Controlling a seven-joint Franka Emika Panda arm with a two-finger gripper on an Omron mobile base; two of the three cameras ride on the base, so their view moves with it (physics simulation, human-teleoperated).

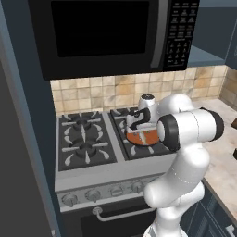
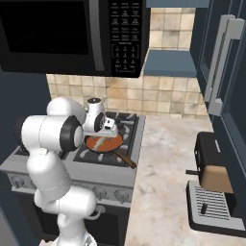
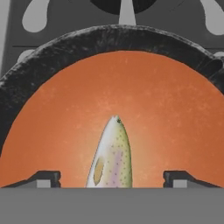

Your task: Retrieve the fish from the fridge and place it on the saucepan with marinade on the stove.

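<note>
Fish (image 2: 102, 141) lies in saucepan (image 2: 111, 145).

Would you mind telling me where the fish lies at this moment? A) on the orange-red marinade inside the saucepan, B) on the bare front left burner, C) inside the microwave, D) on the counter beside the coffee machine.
A: the hand view shows the fish lying on the marinade within the dark rim of the saucepan, between the spread fingertips of the gripper, and the right base view shows it in the pan on the stove.

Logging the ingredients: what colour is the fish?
Pale yellow-green with pinkish speckles and an orange patch, clearest in the hand view: fish.
</note>
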